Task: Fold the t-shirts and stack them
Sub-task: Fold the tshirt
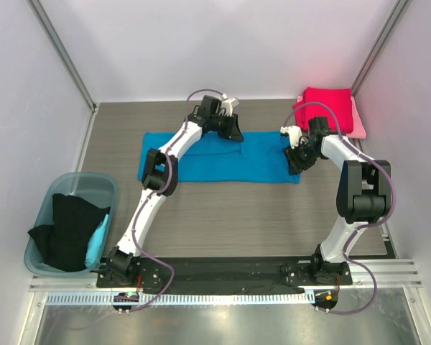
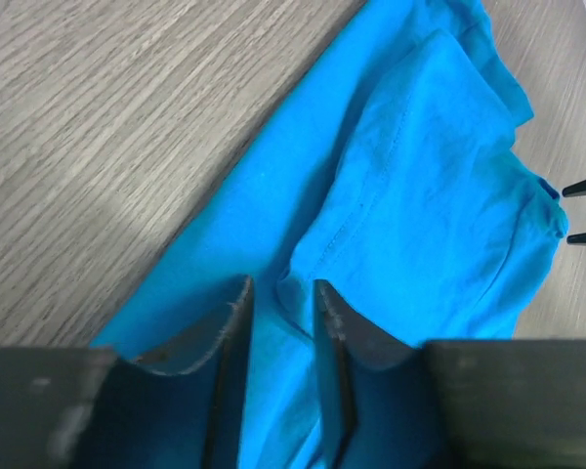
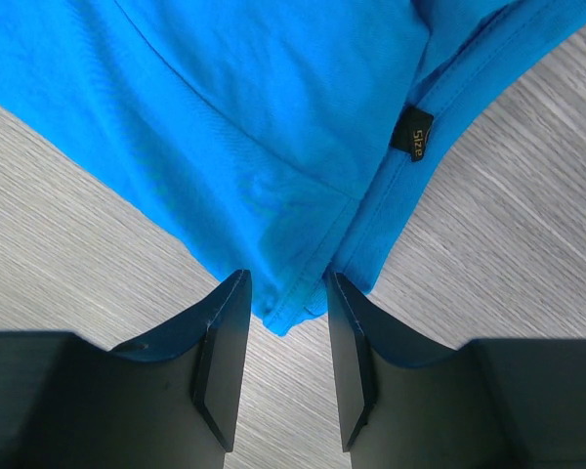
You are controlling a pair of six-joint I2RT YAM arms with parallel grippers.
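The left arm stretches from its base at the near edge, leaning far and to the right, with its wrist bent down over the far edge of the bright blue t-shirt [image 1: 219, 167]. The left gripper [image 2: 281, 322] points down at the cloth. Its jaws stand a narrow gap apart and a low ridge of blue fabric runs between them, with no pinch showing.

The right arm rises from its base to a high elbow at the right, then folds back left and down to the shirt's right end. The right gripper [image 3: 286, 322] is also parted to a moderate width. A hemmed corner of the blue shirt lies between its fingertips on the wood-grain table [image 1: 237, 223], loose rather than clamped. A small dark size tag [image 3: 417, 134] shows just inside the neckline nearby.

The blue shirt lies spread flat across the far middle of the table as a long band running left to right.

At the near left stands a translucent teal tub [image 1: 90, 188]. It holds a black t-shirt [image 1: 68, 230], which spills over its near-left rim. A pale blue piece [image 1: 97, 241] sits beside it that cannot be identified.

In the far right corner, a folded crimson t-shirt [image 1: 325, 102] lies on top of a pale pink t-shirt [image 1: 359, 123].
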